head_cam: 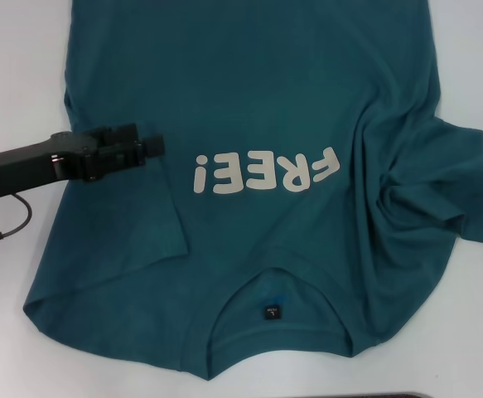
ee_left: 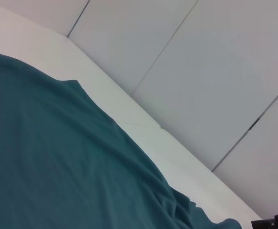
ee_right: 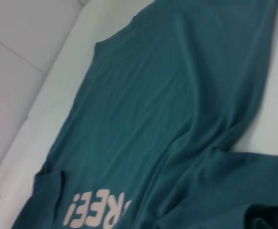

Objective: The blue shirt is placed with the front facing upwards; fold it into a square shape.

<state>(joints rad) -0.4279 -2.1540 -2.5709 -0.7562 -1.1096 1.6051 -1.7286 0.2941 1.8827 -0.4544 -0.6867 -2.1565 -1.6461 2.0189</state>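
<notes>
White table (head_cam: 9,83) bears the blue shirt (head_cam: 266,99); left gripper (head_cam: 146,149) hovers above.

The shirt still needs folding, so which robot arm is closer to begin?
Probably the left. Its claw already hovers over the blue shirt near its left sleeve, while the right arm is out of the head view.

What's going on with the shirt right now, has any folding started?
The large dark teal-blue cotton T-shirt lies front up on the white table, its white "FREE!" lettering showing and its collar nearest the robot. The left end effector reaches in over the shirt's left side near the sleeve; it has no cloth. The sleeve on the robot's right is bunched and creased. The left sleeve is already folded in over the body. The right end effector is out of the head view.
</notes>
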